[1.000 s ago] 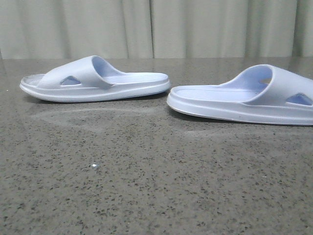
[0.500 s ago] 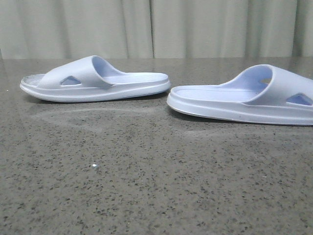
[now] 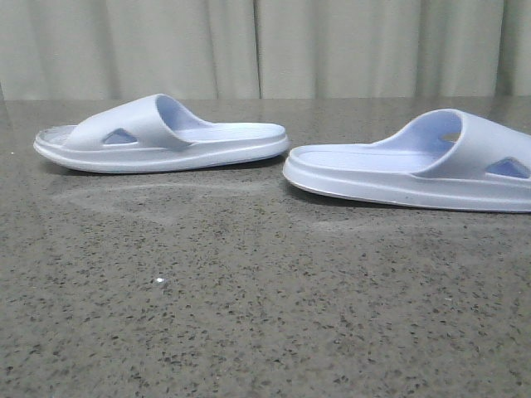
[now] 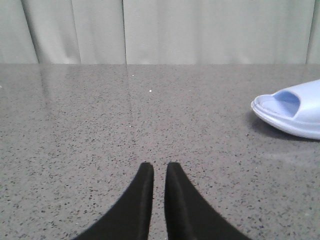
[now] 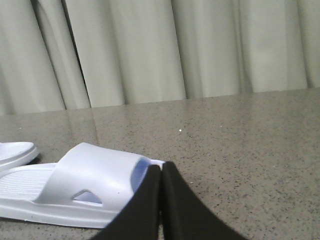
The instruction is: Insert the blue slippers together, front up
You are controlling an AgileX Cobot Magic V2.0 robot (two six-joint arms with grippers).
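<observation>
Both blue slippers (image 3: 162, 137) (image 3: 415, 166) lie sole-down, heel to heel, apart on the table (image 3: 249, 307); left gripper (image 4: 154, 167) nearly closed, empty; right gripper (image 5: 161, 170) clenched, empty

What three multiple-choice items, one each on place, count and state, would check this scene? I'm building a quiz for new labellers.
1. Where does the left slipper lie against the right slipper in the front view?
A. Stacked on it
B. Apart, heels facing
C. Tucked inside it

2. How many slippers are on the table?
A. One
B. Two
C. Three

3. How is the right end effector?
A. Wide open
B. Shut on a slipper
C. Shut, holding nothing

Answers:
1 B: a strip of bare table separates their heel ends.
2 B: the front view shows just two.
3 C: in the right wrist view its fingers meet with nothing between them, the slipper lying beyond.
</observation>
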